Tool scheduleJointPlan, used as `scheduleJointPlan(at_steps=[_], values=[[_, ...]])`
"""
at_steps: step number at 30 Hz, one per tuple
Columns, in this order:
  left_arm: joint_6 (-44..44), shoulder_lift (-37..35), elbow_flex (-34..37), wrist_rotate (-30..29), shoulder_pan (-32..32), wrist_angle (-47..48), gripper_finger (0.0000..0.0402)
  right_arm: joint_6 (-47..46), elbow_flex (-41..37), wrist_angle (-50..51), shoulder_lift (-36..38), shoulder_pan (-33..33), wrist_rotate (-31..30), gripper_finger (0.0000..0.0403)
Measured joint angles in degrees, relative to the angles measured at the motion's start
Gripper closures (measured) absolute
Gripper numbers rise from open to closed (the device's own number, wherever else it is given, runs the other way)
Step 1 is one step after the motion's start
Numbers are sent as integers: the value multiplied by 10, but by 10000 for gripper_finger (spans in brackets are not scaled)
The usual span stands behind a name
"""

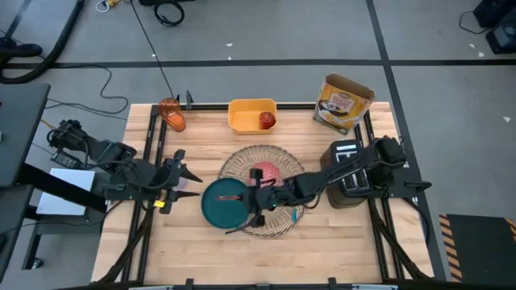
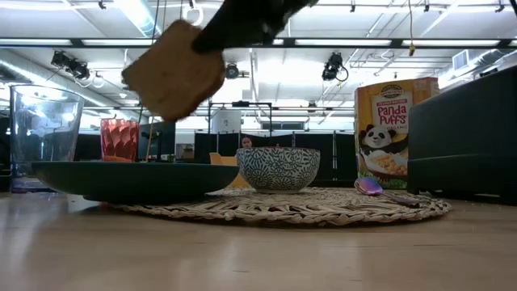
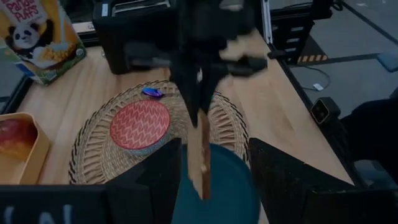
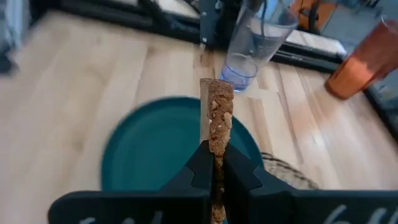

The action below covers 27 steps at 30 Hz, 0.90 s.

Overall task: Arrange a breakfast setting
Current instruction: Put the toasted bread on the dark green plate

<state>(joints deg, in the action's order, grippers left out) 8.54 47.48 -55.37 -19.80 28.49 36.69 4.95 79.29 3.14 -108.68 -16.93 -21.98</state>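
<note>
Wooden tabletop (image 1: 339, 242), toast slice (image 4: 216, 118) pinched in right end effector (image 4: 216, 163) above teal plate (image 4: 155, 146).

Yellow tub (image 1: 252, 115) at table's far edge, cereal box (image 1: 344, 101) far right corner, black toaster (image 1: 350, 175) nr it

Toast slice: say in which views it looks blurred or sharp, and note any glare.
Low view: the toast slice is soft-edged against glaring ceiling lights. Left wrist view: the toast and the right gripper holding it are smeared, while the pink bowl is clearer. Right wrist view: the toast is sharp, the teal plate blurred.
</note>
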Motion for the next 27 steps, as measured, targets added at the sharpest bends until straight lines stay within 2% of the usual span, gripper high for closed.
scheduleJointPlan(at_steps=[5,8,15,19,27], values=[[-7,0,0,-33,-1,-1,209,131,8,-46,-50,-9,-62,384],[-20,0,0,-58,-5,-3,209,190,32,-45,-76,-20,-75,384],[-32,0,0,-59,-27,-7,209,336,83,-30,-129,-41,-113,384],[-37,1,0,-60,-37,-12,209,369,90,-27,-152,-40,-113,384],[-38,1,0,-59,-40,-12,209,377,91,7,-169,-25,-106,381]])
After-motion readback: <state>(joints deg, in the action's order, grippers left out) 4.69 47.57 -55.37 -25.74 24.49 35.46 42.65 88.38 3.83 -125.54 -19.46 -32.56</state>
